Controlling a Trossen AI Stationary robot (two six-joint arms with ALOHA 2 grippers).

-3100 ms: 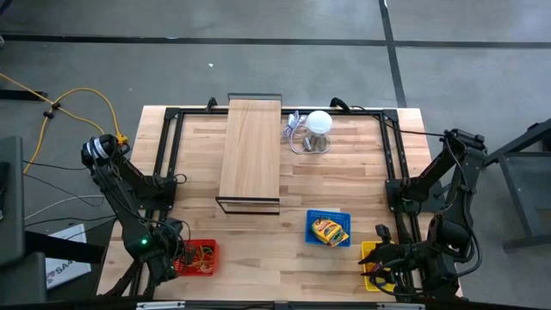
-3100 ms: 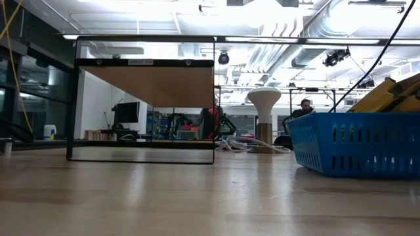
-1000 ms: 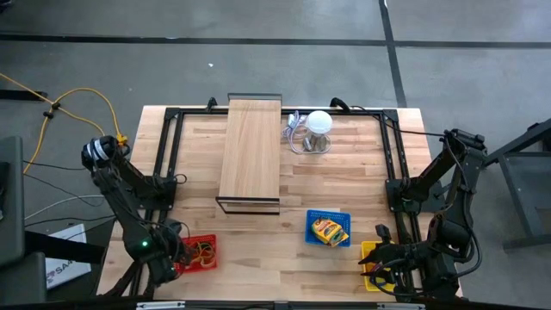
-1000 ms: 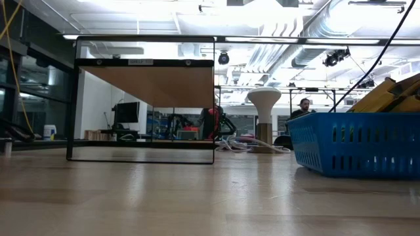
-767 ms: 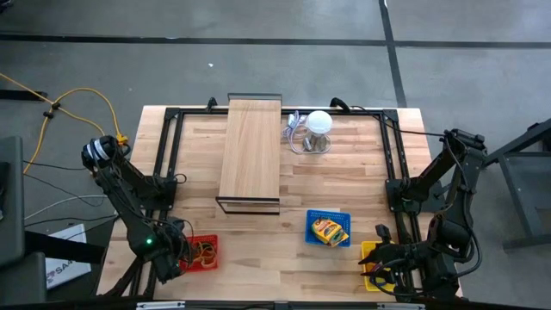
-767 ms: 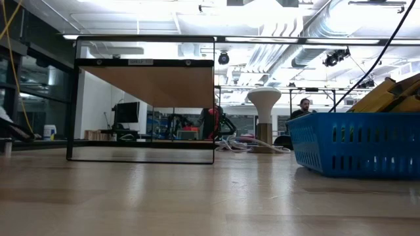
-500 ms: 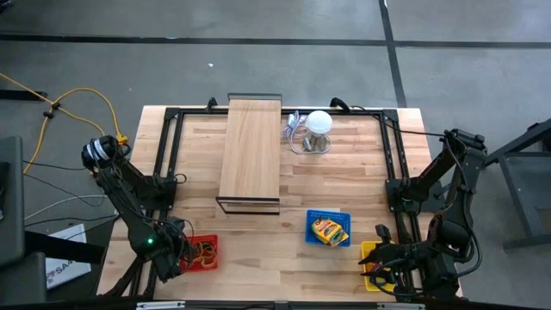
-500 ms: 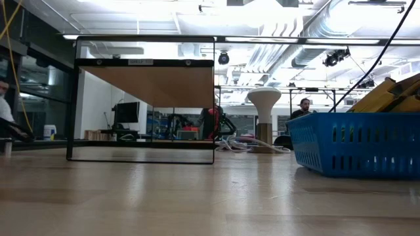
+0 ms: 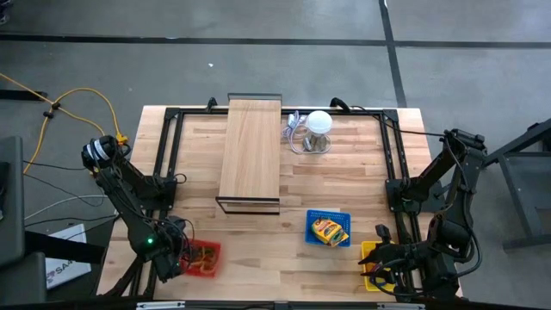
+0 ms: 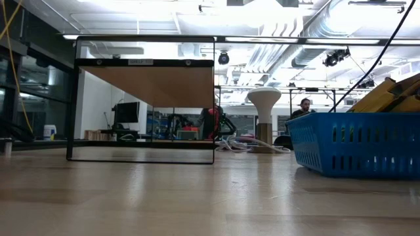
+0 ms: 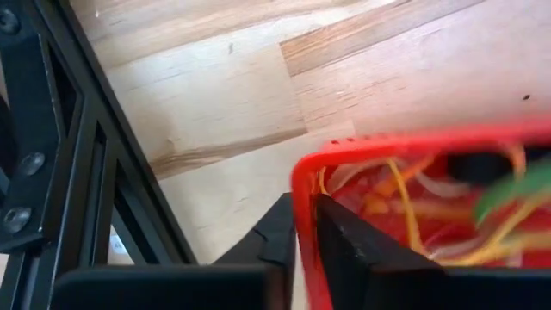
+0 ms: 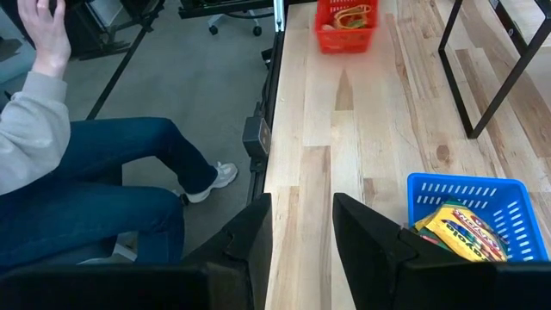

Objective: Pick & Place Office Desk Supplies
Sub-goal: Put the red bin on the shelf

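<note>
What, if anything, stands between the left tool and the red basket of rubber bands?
Nothing visible does: the left tool is already closed on the rim of the red basket, its fingers pinching the wall at one corner, with rubber bands lying inside.

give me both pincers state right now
Left pincer: shut on the rim of the red plastic basket of rubber bands.
Right pincer: open, holding nothing, at the table's near right corner.

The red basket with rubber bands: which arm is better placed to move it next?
The left. Its gripper is shut on the red basket rim, while the right gripper waits far across the table by the yellow basket.
</note>
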